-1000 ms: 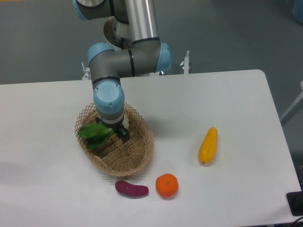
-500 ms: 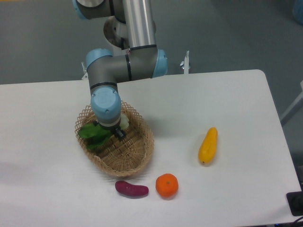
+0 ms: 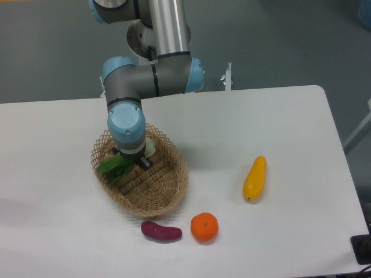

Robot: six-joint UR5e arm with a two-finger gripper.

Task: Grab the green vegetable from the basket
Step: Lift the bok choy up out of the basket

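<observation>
The green vegetable is seen in the basket, directly under the gripper. Whether the jaws are clamped on it cannot be told. Floppy leaves could slip free if only they are pinched.

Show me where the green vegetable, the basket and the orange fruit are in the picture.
green vegetable (image 3: 113,167), fixed camera, on its dark leaves.
basket (image 3: 174,185), fixed camera, on its right woven wall.
orange fruit (image 3: 204,227), fixed camera, on its middle.
</observation>
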